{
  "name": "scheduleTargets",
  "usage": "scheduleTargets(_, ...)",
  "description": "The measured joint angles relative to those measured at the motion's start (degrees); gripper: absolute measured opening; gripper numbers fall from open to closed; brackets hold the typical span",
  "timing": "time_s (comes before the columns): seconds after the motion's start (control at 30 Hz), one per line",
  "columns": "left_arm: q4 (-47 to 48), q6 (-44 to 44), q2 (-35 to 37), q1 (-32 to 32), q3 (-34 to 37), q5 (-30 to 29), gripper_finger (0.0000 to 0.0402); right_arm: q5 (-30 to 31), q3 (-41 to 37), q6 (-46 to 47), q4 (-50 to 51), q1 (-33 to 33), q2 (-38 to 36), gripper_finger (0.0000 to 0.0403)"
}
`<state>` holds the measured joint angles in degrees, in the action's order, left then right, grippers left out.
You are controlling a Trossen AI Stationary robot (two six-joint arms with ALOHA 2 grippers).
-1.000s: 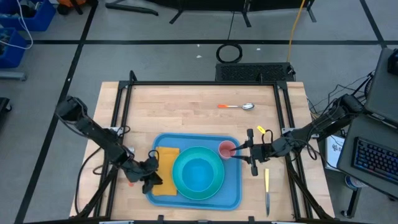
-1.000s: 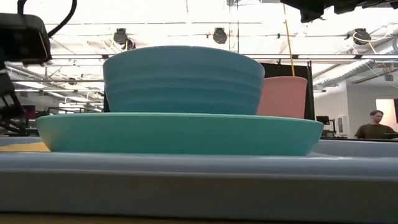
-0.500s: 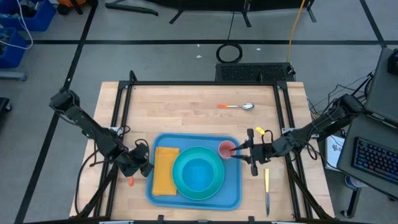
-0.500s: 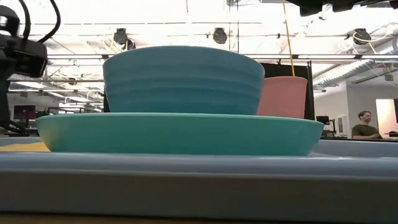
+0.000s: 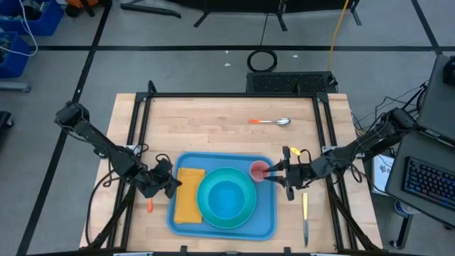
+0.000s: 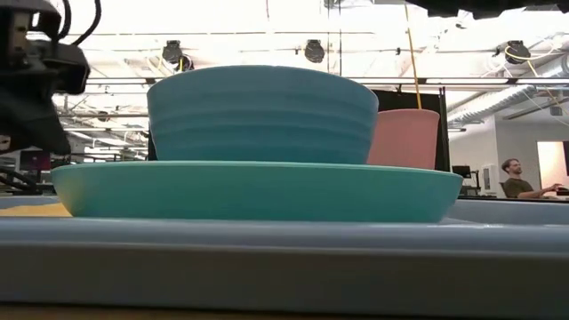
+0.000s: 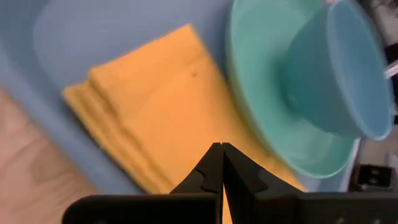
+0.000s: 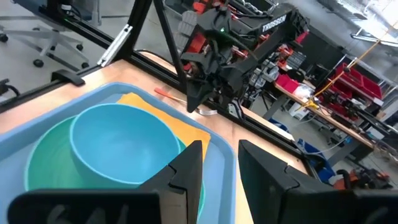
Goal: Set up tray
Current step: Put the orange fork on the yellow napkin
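Observation:
The blue tray [image 5: 264,229] lies at the table's near middle. On it rest a folded orange napkin [image 5: 187,195] at its left, a turquoise plate [image 5: 203,210] carrying a blue bowl [image 5: 227,198], and a pink cup [image 5: 257,169] upright in the far right corner. My left gripper [image 5: 173,183] is shut and hovers over the tray's left rim beside the napkin [image 7: 155,106], clear of it. My right gripper [image 5: 272,171] is open and raised just right of the cup. The right wrist view does not show the cup.
A spoon [image 5: 274,121] with an orange handle lies on the far part of the table. A knife [image 5: 305,217] lies right of the tray, and a red-handled utensil [image 5: 150,207] lies left of it. A person [image 6: 524,178] sits in the room behind.
My left gripper drew back from the napkin's near left corner toward the table's left edge, then came back to the tray's left rim, farther from the near edge than before. The napkin stays flat on the tray. My right gripper has hardly moved.

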<state>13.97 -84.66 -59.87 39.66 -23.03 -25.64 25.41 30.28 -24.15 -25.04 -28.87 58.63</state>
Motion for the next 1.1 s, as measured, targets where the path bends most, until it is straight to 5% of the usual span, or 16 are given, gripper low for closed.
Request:
scheduleTargets(0.33,18.0,-17.1,0.0,-4.0,-1.2,9.4,0.0005,0.0,0.0,-1.4,1.6,2.8,0.0,0.0093)
scheduleTargets(0.67,49.4,-24.7,-0.1,-4.2,-17.3,15.8,0.0005,0.0,0.0,-2.1,5.3,4.9,0.0,0.0093)
scheduleTargets(0.8,53.2,-28.6,-0.1,-3.3,-17.8,20.7,0.0008,0.0,0.0,-0.7,8.5,4.9,0.0,0.0093)
scheduleTargets(1.1,52.6,-32.3,-0.5,0.3,-17.7,20.8,0.0117,0.0,0.0,0.6,11.9,4.9,0.0,0.0093)
